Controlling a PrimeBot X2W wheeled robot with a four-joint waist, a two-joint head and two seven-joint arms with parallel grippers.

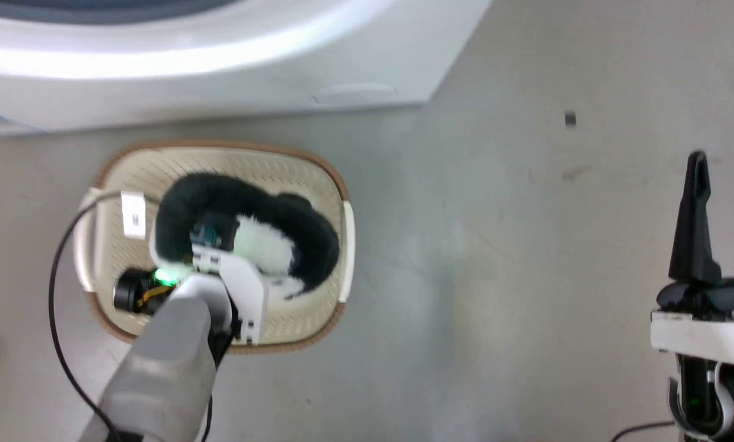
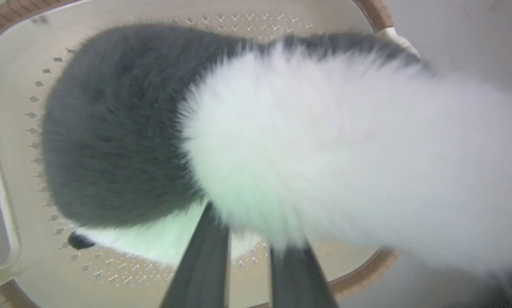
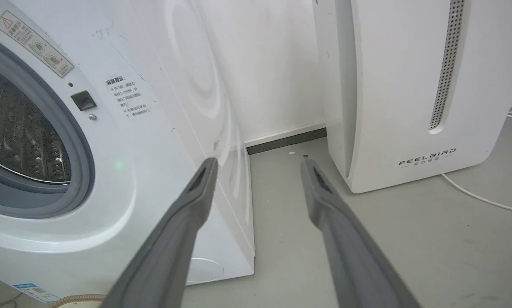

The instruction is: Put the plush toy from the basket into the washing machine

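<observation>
Head view, somewhat blurred, has the plush toy lying inside the basket, a rounded cream plastic tub with rows of small holes and a brown woven-look rim, standing on the smooth grey floor just in front of the washing machine. That machine's glossy white front is cut off by the top edge. The toy is a shaggy, curved lump. Black fur arches around a white patch, and its long axis runs from upper left to lower right, roughly along the basket's length. Which end is the head is hard to make out. A small white label shows on a thin black cable that loops past the basket's left side. The pale left forearm covers the toy's near side. In the left wrist view the left end effector has its two dark fingers a narrow gap apart with the tips buried in white fur, so I cannot tell whether they pinch it. The right end effector hangs well off to the right, its fingers spread and holding nothing. The right wrist view shows the perforated steel drum, the grey rubber seal and a white appliance marked FEELBIRD.
</observation>
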